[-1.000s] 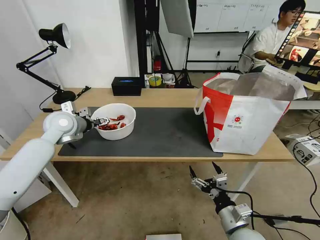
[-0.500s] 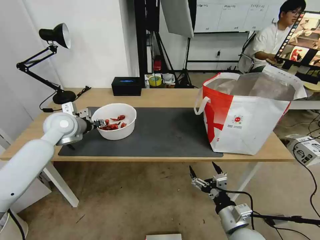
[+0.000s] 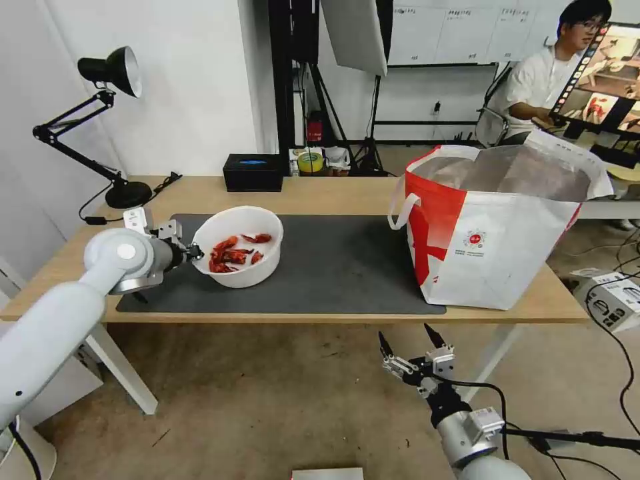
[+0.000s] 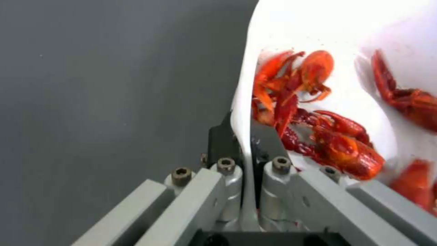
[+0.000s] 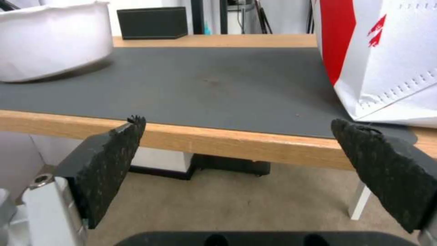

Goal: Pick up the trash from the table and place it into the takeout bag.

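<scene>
Head view, from the left: the left end effector pinches the near-left rim of the white bowl, one finger inside the wall and one outside. The bowl tilts, its open side tipped toward the camera, red shells gathered against the lower wall near the fingers. Its base sits at the left part of the dark grey mat on the table. Open mat stretches between the bowl and the takeout bag, which stands upright at the mat's right end, mouth open, foil lining showing. A small round red logo marks its white face; the print around it is too small to read. Below the table's front edge, the right end effector hangs with fingers spread wide, touching nothing.
</scene>
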